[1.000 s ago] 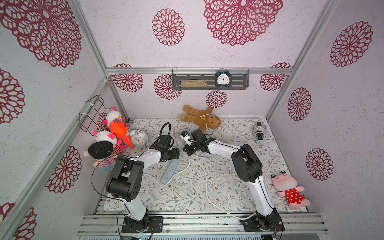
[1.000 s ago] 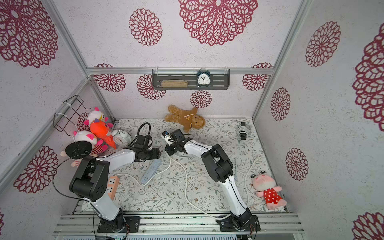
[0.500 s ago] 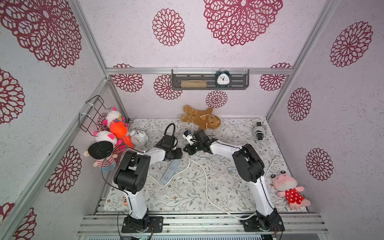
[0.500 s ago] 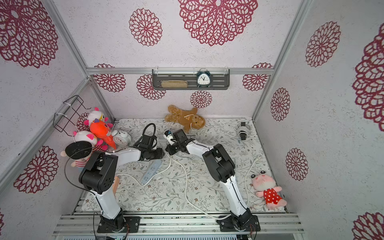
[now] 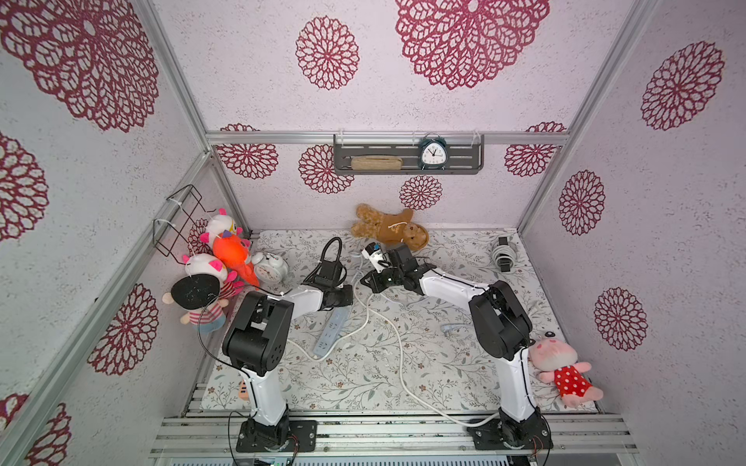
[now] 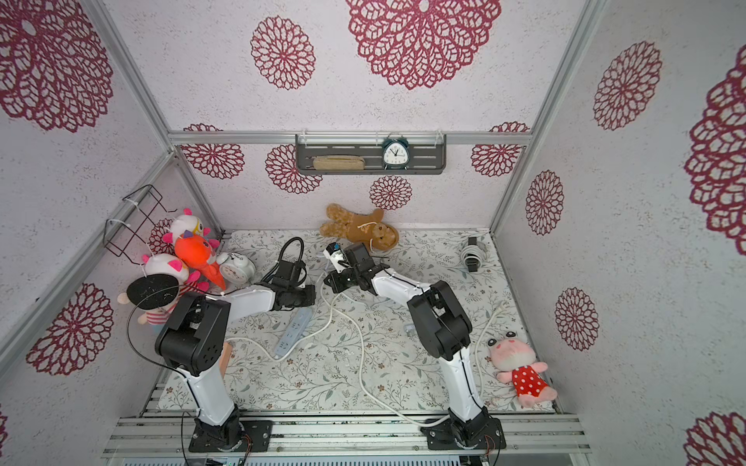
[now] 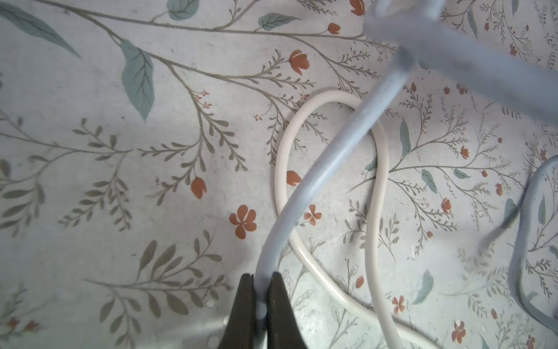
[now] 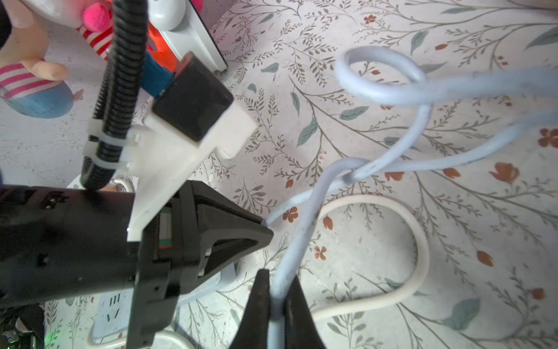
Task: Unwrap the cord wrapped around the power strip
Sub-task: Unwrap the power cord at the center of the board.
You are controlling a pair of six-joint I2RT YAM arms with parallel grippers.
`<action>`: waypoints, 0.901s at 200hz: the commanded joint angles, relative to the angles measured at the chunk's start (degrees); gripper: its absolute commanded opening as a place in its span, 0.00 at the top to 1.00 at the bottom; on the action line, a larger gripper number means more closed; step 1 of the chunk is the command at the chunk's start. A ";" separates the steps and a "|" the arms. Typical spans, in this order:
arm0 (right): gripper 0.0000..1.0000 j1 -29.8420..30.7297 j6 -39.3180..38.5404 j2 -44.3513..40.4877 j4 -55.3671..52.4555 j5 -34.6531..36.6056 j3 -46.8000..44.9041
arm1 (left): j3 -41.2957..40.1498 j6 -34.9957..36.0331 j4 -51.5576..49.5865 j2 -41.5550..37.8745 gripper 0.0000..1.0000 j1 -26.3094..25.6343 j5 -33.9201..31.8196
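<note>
Left gripper (image 7: 261, 276) and right gripper (image 8: 277, 276) have jaws clamped on the cord (image 7: 332, 157), while the power strip (image 5: 331, 331) lies diagonal on the surface (image 5: 355, 379) right beside the left one, so that arm's nearer.

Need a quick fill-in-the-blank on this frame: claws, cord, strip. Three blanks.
1. The left claw is ___ on the cord.
2. The right claw pinches cord too, so ___ claws have a grip.
3. The strip lies flat with its sockets facing ___.

Missing words: shut; both; up.
</note>
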 commanded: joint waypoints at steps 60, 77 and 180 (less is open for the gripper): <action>0.99 -10.16 1.17 -9.76 0.02 1.42 -8.64 | -5.62 -4.24 -2.57 -3.23 1.00 8.57 -6.97; 0.99 -12.25 1.39 -10.70 0.20 2.09 -10.23 | -6.86 -4.82 -2.41 -3.32 1.00 10.54 -6.98; 1.00 -26.51 5.50 -13.98 0.39 5.25 -18.64 | -8.92 -7.23 -0.10 -4.86 1.00 14.23 -3.39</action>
